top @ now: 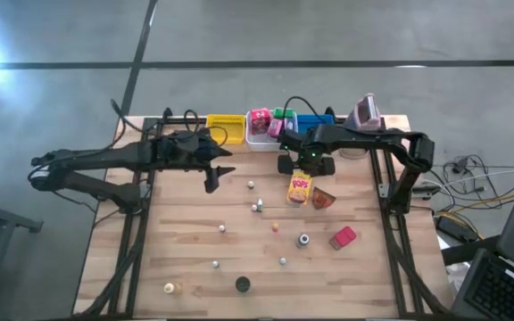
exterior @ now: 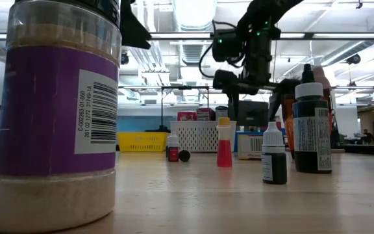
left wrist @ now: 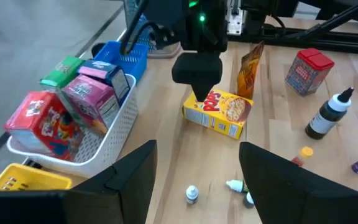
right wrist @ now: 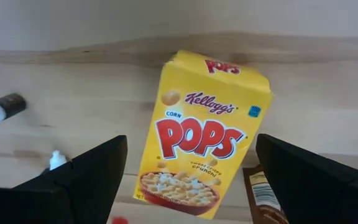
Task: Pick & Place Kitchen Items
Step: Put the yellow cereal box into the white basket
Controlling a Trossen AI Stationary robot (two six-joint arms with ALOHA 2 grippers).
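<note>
Kitchen items lay scattered over the wooden table (top: 186,259), and the nearest to any arm was the yellow cereal box (top: 300,187), flat on its back just in front of the white basket (top: 261,141). The right gripper (top: 303,165) hung directly above that box with its fingers (right wrist: 79,180) spread wide on either side of it and nothing between them, which looked like a lining-up for a grab along the box's narrow sides. Just beside the box lay a brown packet (top: 323,198), and a red tin (top: 344,236) sat a little farther out, so a descent would want care not to nudge either. The left gripper (top: 212,178) waited over the table's left half, its fingers (left wrist: 126,177) parted and empty, clear of the right arm's work. Small bottles (top: 257,207) and caps dotted the middle of the table, with a dark round piece (top: 242,284) near its front edge. The white basket already held pink, red and green cartons, between a yellow bin (top: 225,127) and a blue bin (top: 315,122) along the far edge, seemingly the drop-off row. A pink-grey device (top: 365,112) stood at the far right corner. Grey floor surrounded the table, and the low view showed a bright, open workshop behind.
</note>
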